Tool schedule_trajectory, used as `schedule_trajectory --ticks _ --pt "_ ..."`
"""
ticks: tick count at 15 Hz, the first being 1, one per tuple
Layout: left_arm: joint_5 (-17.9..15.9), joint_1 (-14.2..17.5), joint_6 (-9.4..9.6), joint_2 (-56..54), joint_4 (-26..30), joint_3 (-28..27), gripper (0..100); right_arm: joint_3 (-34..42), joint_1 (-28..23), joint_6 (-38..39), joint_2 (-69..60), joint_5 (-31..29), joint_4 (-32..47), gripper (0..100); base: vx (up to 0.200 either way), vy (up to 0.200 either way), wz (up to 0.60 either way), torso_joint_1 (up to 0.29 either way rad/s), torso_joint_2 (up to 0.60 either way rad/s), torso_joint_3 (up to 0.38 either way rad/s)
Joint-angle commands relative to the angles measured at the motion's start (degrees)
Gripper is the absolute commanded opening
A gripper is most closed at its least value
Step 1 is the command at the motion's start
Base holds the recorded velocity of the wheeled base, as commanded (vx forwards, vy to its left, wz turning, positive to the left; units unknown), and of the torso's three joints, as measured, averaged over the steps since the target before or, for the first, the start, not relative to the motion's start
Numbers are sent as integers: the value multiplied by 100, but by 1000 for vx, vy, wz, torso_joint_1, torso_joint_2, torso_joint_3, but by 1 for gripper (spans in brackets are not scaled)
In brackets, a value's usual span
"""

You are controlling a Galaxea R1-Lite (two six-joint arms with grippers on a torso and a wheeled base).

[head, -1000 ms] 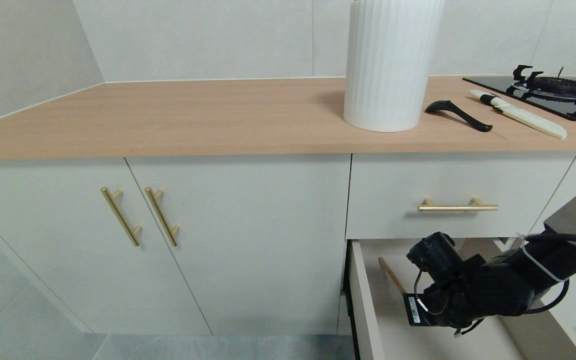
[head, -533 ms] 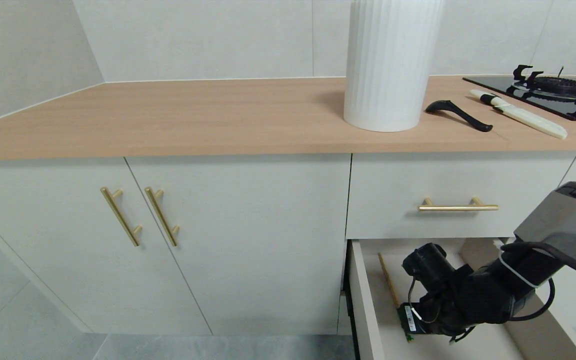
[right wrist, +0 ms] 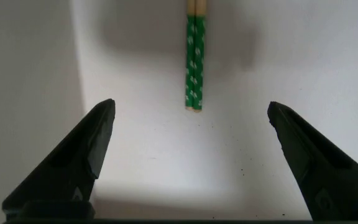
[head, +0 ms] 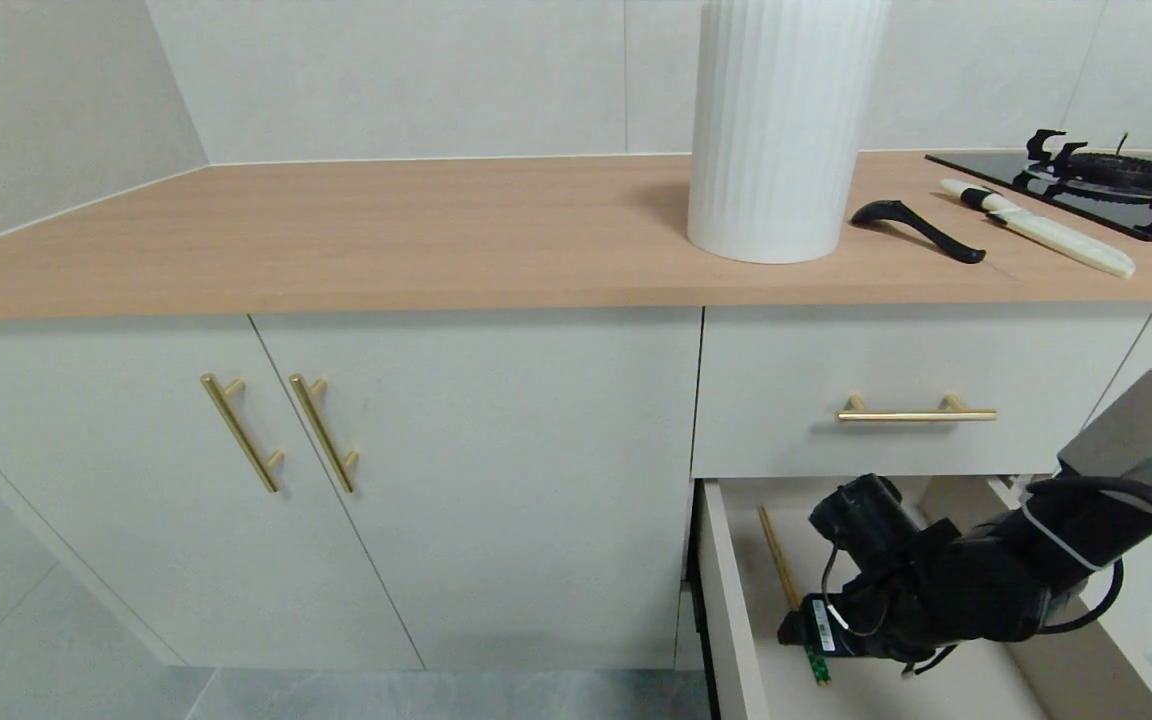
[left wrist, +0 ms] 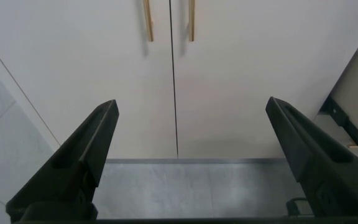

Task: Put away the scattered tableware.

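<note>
Right wrist view, rt claw (right wrist: 191,107) wide apart, chopsticks (right wrist: 195,62) flat in drawer (right wrist: 142,146)

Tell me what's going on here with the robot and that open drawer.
The robot is putting tableware away. Its right gripper hangs open inside the pulled-out lower drawer, just above a pair of green-tipped chopsticks lying loose on the drawer floor. A black spoon and a white knife lie on the countertop, not yet put away. The left gripper is open and empty, facing the cabinet doors.
</note>
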Motion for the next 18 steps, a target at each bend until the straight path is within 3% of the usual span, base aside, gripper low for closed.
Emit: schedule_trajectory --ticks 1,3,7,9,15,18 --pt "1 2 0 0 0 0 100 51 -23 -15 -704 -6 27 100 0 0 0 0 0 0" --pt "1 2 0 0 0 0 100 69 -217 -68 -1539 3 379 100 0 0 0 0 0 0" --pt "1 2 0 0 0 0 100 -907 -735 -393 -3411 65 2875 100 0 0 0 0 0 0" --pt "1 2 0 0 0 0 100 -1188 -1069 -736 -3982 56 3490 100 0 0 0 0 0 0" --pt "1 2 0 0 0 0 100 -1144 -1236 -1052 -4290 65 3499 100 0 0 0 0 0 0" --pt "1 2 0 0 0 0 100 -1074 -1236 -1131 -4299 65 3490 100 0 0 0 59 -224 -209"
